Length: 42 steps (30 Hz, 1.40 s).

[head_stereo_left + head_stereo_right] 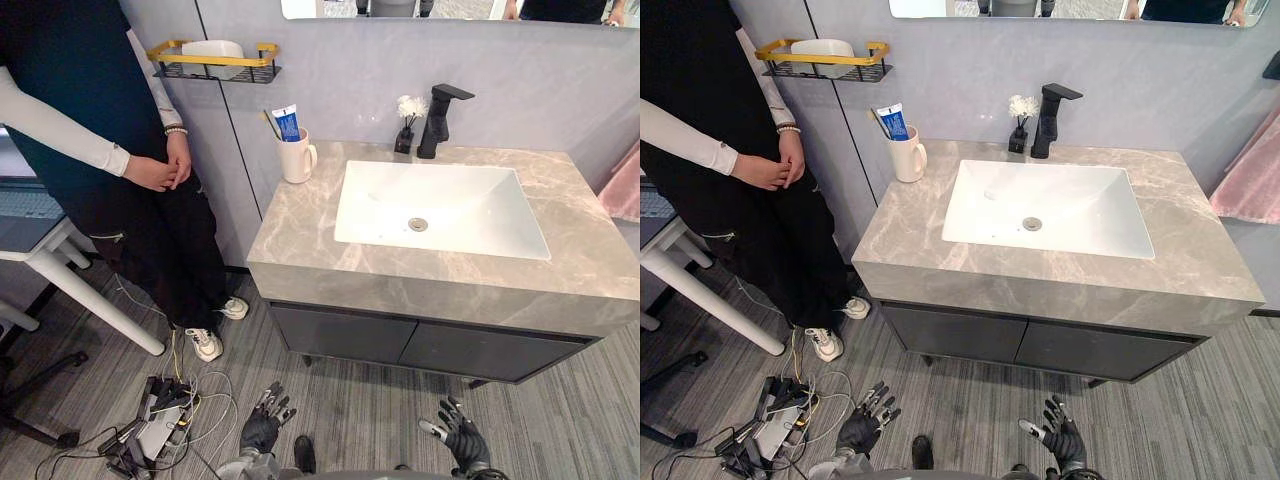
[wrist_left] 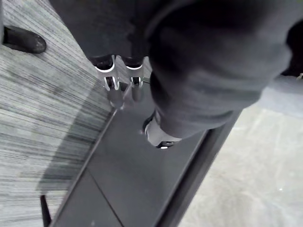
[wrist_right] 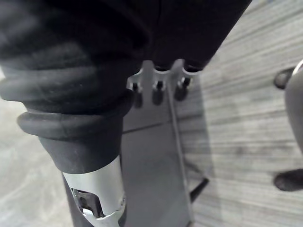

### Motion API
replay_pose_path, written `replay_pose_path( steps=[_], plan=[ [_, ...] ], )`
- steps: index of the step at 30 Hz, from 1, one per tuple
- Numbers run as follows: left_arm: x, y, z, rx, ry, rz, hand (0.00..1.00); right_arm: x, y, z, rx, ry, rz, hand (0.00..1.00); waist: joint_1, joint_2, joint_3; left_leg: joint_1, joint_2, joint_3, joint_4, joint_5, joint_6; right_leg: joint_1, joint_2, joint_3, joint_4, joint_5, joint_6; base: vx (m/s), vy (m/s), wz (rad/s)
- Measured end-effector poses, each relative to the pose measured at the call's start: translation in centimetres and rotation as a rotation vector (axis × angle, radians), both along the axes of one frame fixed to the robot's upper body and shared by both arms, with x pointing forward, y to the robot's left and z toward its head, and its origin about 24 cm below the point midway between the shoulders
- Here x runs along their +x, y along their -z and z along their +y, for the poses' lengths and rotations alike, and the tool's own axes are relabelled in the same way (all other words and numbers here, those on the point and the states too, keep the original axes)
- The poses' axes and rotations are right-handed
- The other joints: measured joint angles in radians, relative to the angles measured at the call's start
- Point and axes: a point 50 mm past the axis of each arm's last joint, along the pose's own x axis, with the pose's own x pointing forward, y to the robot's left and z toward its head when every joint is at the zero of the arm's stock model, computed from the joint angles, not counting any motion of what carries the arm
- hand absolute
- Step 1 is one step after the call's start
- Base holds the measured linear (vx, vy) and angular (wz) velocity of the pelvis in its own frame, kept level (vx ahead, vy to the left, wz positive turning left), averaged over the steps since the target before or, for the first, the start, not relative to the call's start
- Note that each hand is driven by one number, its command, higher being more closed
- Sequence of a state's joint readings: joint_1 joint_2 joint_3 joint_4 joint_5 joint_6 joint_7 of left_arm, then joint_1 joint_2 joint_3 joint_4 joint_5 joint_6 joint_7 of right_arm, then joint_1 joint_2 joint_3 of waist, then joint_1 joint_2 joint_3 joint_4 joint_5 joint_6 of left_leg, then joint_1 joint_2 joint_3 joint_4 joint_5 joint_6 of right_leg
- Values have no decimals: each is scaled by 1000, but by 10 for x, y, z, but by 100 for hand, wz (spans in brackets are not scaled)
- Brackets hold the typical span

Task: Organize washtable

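Left hand (image 1: 262, 427) and right hand (image 1: 463, 438) are being held low, fingers released and empty. The mug (image 1: 295, 160) is standing far left on the bench (image 1: 300, 228); it could be toppled by a hasty reach.

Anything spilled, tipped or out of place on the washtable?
Nothing stands out. The cup stands upright at the back left corner of the counter holding the toothpaste, the flower vase is upright beside the faucet, and the basin has nothing in it.

I see the sink (image 1: 440, 195) set in the worktop (image 1: 300, 222), the tap (image 1: 437, 120) behind it, a small vase (image 1: 404, 138) just left of the tap, the mug (image 1: 295, 160) at the back left corner.
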<state>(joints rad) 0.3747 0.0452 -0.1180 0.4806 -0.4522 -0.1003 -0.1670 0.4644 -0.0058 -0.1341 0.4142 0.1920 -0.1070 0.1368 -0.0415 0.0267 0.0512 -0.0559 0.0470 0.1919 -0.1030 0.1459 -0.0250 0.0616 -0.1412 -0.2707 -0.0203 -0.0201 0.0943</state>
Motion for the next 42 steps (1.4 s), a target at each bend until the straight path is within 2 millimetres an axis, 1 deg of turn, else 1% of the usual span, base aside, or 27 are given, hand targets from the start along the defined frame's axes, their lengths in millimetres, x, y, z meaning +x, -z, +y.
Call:
replay_pose_path(
  steps=[4, 7, 9, 14, 15, 17, 19, 20, 21, 22, 23, 24, 25, 26, 27, 28, 29, 30, 31, 32, 33, 34, 35, 36, 38, 40, 42],
  plan=[
    [-6, 11, -3, 53, 43, 72, 0, -6, 8, 5, 5, -1, 51, 0, 0, -1, 0, 3, 0, 1, 0, 0, 0, 1, 0, 3, 0, 0, 0, 16, 0, -1],
    [-1, 15, -3, 87, 73, 87, 0, -10, 16, 5, 4, 12, 98, 0, 0, -2, 0, 4, 1, 3, 0, 0, 0, 1, 1, 7, 0, -1, 1, 25, -2, -2],
    [1, 24, -1, 179, 135, 135, 0, -11, 24, 7, 9, 19, 141, 0, 0, -3, 0, 9, 2, 5, 0, -1, 1, 2, 1, 13, 0, -2, 2, 44, -5, -6],
    [7, 38, 1, 398, 343, 211, 0, -3, 28, 5, -5, 18, 159, 0, -8, -12, 1, 21, 4, 39, 0, -12, 3, -9, 1, 54, 6, -5, 7, 35, -5, -20],
    [8, 39, 1, 421, 367, 215, 0, -1, 29, 5, -4, 18, 159, 0, -11, -14, 3, 21, 6, 51, 0, -14, 3, -19, 0, 63, 13, -6, 9, 32, 7, -48],
    [11, 42, 3, 465, 413, 238, 0, 7, 30, 5, -22, 12, 162, 0, -14, -25, 11, 20, 8, 104, 0, -23, 7, -63, -1, 124, 39, -10, 14, 28, 19, -79],
    [18, 42, 8, 489, 420, 246, 0, 19, 30, 5, -66, -21, 163, 0, -19, -39, 32, 15, 14, 208, 0, -37, 8, -137, 5, 222, 62, -7, 18, 22, 44, -127],
    [18, 42, 10, 495, 414, 253, 0, 22, 30, 5, -67, -27, 161, 0, -22, -34, 36, 14, 16, 236, 0, -41, 7, -154, 5, 235, 62, -5, 17, 22, 59, -137],
    [19, 42, 13, 499, 385, 261, 0, 26, 30, 6, -71, -37, 155, 0, -29, -44, 46, 3, 22, 300, 4, -47, 12, -186, -7, 214, 49, 6, -2, 50, 62, -139],
    [19, 42, 16, 496, 358, 270, 0, 26, 32, 10, -62, -37, 162, 0, -31, -47, 46, -11, 39, 367, 8, -52, 21, -210, -23, 131, 45, 3, -50, 56, 61, -145],
    [19, 42, 18, 498, 341, 276, 0, 28, 32, 10, -62, -41, 162, 0, -31, -46, 48, -14, 54, 399, 9, -49, 28, -231, -31, 75, 72, -14, -82, 79, 51, -154],
    [18, 42, 24, 505, 304, 289, 0, 30, 33, 12, -58, -50, 163, 0, -32, -47, 56, -13, 78, 463, 34, -65, 25, -279, -61, -43, 199, -9, -129, 79, 30, -124],
    [22, 41, 29, 511, 280, 286, 0, 29, 34, 15, -56, -54, 166, 0, -35, -83, 52, -8, 74, 490, 75, -89, 19, -281, -86, -91, 245, 54, -154, 67, 15, -224],
    [23, 40, 30, 471, 197, 292, 0, 33, 35, 12, -79, -89, 168, 0, -15, -63, 61, 4, 97, 566, 117, -147, 37, -270, -46, -114, 174, 111, -179, -1, -4, -207],
    [22, 41, 24, 437, 174, 290, 0, 36, 34, 6, -90, -75, 164, 0, -10, -36, 62, 35, 109, 624, 83, -154, 41, -263, -23, -152, 194, 95, -190, -29, 37, -240],
    [23, 40, 22, 413, 140, 280, 0, 40, 35, 2, -99, -79, 175, 0, -12, -30, 66, 57, 113, 700, 73, -151, 39, -257, -55, -270, 335, -15, -178, -22, 50, -169],
    [25, 39, 22, 399, 120, 271, 0, 36, 40, 3, -94, -93, 217, 0, -6, -32, 67, 74, 114, 749, 106, -164, 31, -209, -84, -388, 395, -86, -127, 83, 5, -151],
    [26, 38, 23, 386, 103, 270, 0, 35, 42, 6, -89, -107, 233, 0, -3, -47, 62, 73, 114, 778, 126, -175, 28, -179, -88, -419, 367, -106, -100, 123, -133, -143],
    [27, 38, 26, 358, 72, 269, 0, 36, 44, 14, -86, -147, 254, 0, 2, -87, 63, 70, 115, 823, 172, -188, 19, -145, -69, -414, 259, -110, -75, 116, -139, -102],
    [26, 38, 26, 346, 60, 275, 0, 38, 43, 15, -89, -157, 249, 0, 2, -81, 69, 71, 126, 834, 193, -193, 16, -133, -50, -409, 215, -96, -69, 71, -209, -102],
    [23, 39, 23, 322, 43, 282, 0, 39, 42, 14, -96, -160, 240, 0, -9, -69, 78, 74, 161, 844, 252, -203, 18, -110, -17, -384, 150, -58, -79, 19, -161, -84],
    [23, 39, 24, 300, 9, 284, 0, 39, 42, 14, -96, -161, 243, 0, -7, -68, 81, 85, 207, 855, 338, -224, 14, -79, 7, -354, 103, -44, -85, 9, -177, -80],
    [23, 40, 25, 289, -12, 288, 0, 38, 42, 13, -97, -160, 245, 0, -6, -65, 82, 94, 232, 859, 374, -235, 12, -64, 20, -343, 91, -41, -90, -49, -78, -77],
    [20, 40, 25, 272, -42, 297, 0, 36, 43, 12, -94, -141, 248, 0, -6, -58, 84, 119, 271, 867, 426, -249, 1, -32, 45, -319, 67, -38, -94, -51, -38, -52],
    [19, 41, 24, 240, -71, 302, 0, 33, 43, 8, -73, -84, 251, 0, -7, -49, 86, 144, 285, 873, 423, -255, -8, -14, 68, -296, 47, -35, -98, -61, -23, -39],
    [18, 41, 24, 224, -86, 303, 0, 30, 44, 6, -35, -5, 251, 0, -14, -45, 89, 152, 285, 875, 413, -252, -13, -7, 81, -289, 32, -33, -102, -62, 0, -16],
    [17, 42, 26, 222, -98, 309, 0, 27, 45, 4, -10, 57, 250, 0, -28, -45, 96, 177, 286, 876, 407, -252, -13, 19, 88, -285, 19, -33, -102, -59, 48, -7]
  ],
)
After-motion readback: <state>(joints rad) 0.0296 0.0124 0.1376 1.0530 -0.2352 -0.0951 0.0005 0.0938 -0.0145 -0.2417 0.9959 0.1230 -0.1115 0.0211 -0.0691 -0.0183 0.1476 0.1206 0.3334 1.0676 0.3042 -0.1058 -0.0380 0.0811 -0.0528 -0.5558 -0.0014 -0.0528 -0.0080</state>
